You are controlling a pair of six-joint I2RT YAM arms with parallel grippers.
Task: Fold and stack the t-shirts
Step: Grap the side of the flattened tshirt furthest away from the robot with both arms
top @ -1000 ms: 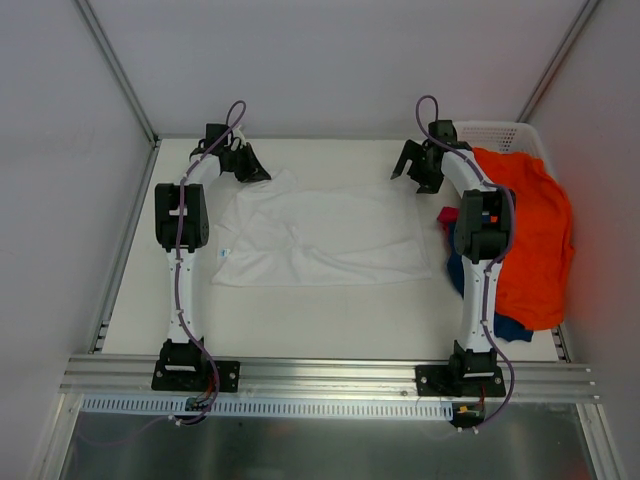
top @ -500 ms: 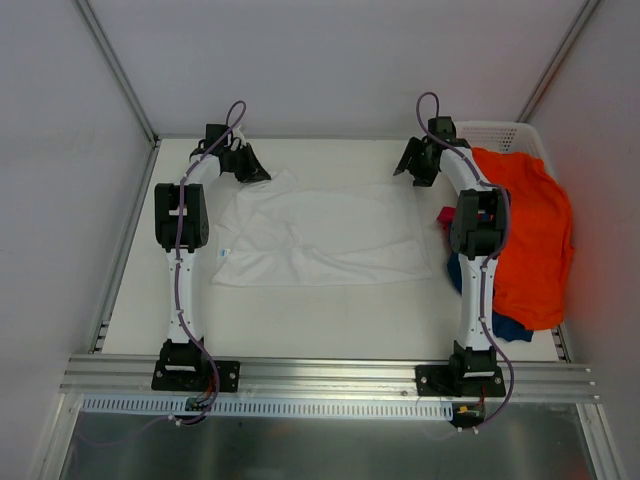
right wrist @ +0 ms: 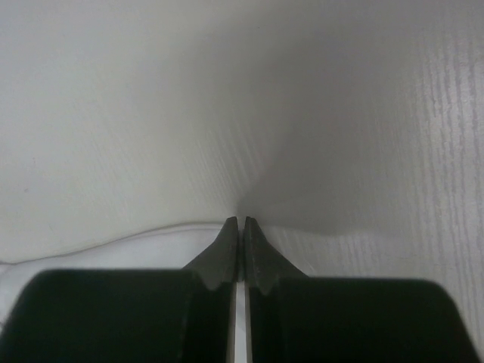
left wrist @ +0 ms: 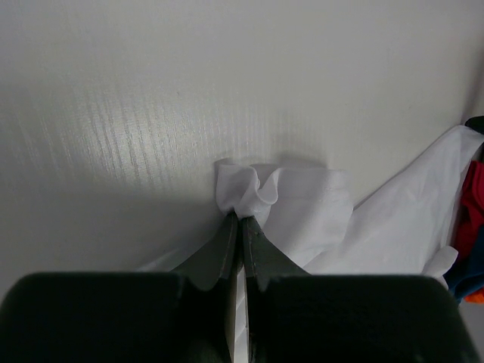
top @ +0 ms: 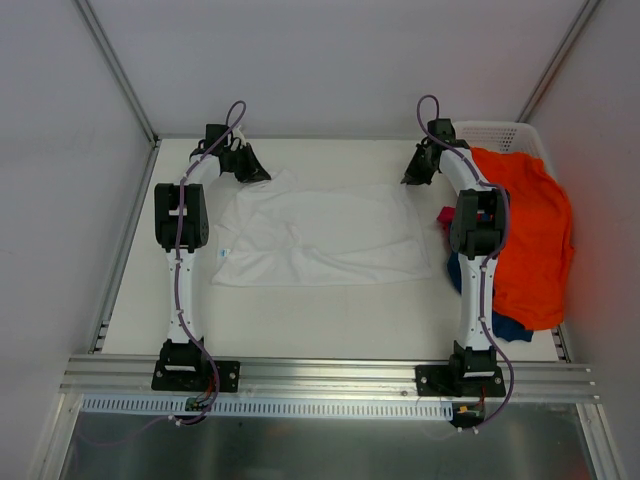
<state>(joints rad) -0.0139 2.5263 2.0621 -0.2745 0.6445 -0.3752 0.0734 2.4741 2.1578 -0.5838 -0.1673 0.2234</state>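
Jaws first: my left jaws are pressed fully together on a bunched corner of the plain white cloth t-shirt (top: 320, 235), and a small ruffle of the fabric stands out past their tips. My right jaws are closed just as tight at the shirt's other far corner. Their tips meet right on its hem, with a thin strip of white showing between them.

The shirt lies spread out between my two arms on the pale counter (top: 330, 310). Its far edge, where both jaws sit, is toward the back wall, and its near edge is a little rumpled.

Just off its right side, beside my right arm, a small magenta t-shirt (top: 445, 214) peeks out. A navy blue t-shirt (top: 510, 326) shows nearer my base. A large bright orange t-shirt (top: 535, 240) is heaped over both, reaching back to the white plastic lattice basket (top: 500, 131) in the far right corner.
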